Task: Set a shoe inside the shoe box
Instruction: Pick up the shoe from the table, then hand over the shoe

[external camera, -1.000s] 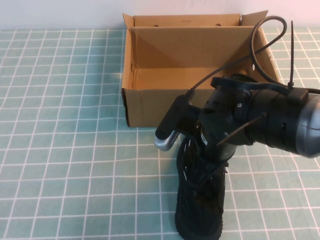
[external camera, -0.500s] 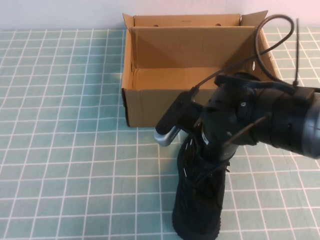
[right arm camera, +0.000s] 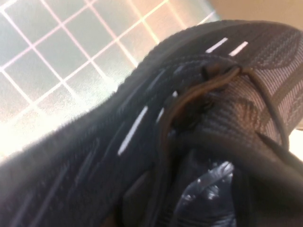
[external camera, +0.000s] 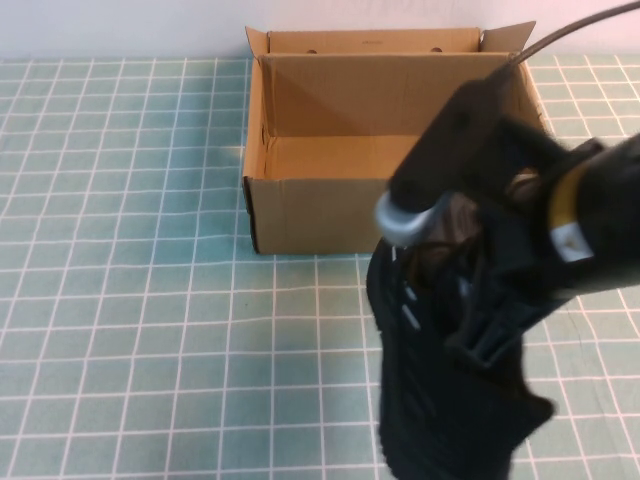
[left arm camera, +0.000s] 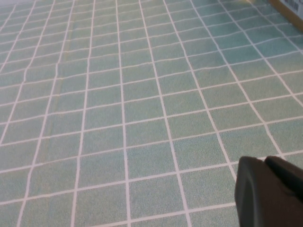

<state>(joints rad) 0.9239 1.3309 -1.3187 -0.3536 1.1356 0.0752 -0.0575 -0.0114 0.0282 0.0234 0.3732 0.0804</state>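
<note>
The black knit shoe (external camera: 430, 400) with white dashes hangs off the table in my right gripper (external camera: 455, 285), at the front right, just in front of the shoe box. The gripper is shut on the shoe's collar by the tongue. In the right wrist view the shoe (right arm camera: 118, 142) fills the picture, with one finger (right arm camera: 208, 189) inside its opening. The brown cardboard shoe box (external camera: 300, 215) stands open at the back centre, with nothing in it. My left gripper (left arm camera: 270, 189) is shut and empty, low over bare tablecloth; it is out of the high view.
A green checked cloth (external camera: 120, 250) covers the table. The box's far flaps (external camera: 370, 40) stand up against the white back wall. A black cable (external camera: 570, 25) arcs over the box's right side. A box edge (left arm camera: 291, 5) shows in the left wrist view.
My right gripper has lifted the shoe up from the table and a little right, toward the camera. The box has not moved.
</note>
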